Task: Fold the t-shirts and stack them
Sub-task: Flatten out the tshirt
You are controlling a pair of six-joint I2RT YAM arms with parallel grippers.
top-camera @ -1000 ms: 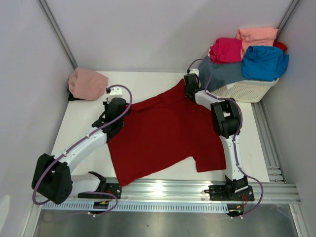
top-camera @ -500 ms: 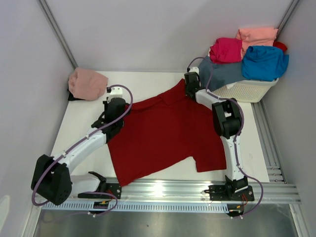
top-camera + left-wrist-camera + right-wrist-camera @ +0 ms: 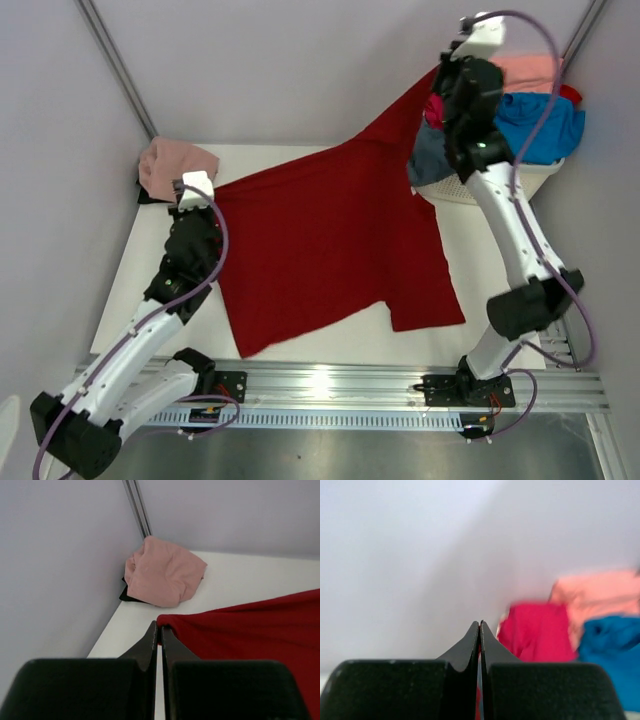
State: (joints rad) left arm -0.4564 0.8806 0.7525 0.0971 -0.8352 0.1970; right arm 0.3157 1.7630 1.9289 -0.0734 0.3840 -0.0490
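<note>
The dark red t-shirt (image 3: 330,240) is stretched between both grippers, its lower part lying on the white table (image 3: 130,270). My left gripper (image 3: 212,193) is shut on the shirt's left corner (image 3: 172,622) well above the table, jaws pressed together (image 3: 160,628). High at the back right, my right gripper (image 3: 443,80) is shut on the far corner and holds it in the air; red cloth shows between its closed jaws (image 3: 480,626). A dusty pink t-shirt (image 3: 178,166) (image 3: 165,571) lies bunched in the back left corner.
A white lattice basket (image 3: 470,188) stands at the back right behind the raised right arm. It holds magenta (image 3: 535,632), salmon (image 3: 530,70), bright blue (image 3: 545,125) and slate grey-blue (image 3: 432,152) shirts. Walls close in left, back and right. A metal rail (image 3: 330,385) runs along the near edge.
The right arm has risen sharply toward the back right, lifting the red shirt's far corner off the table. The left gripper has moved left and back with its corner, pulling the cloth taut.
</note>
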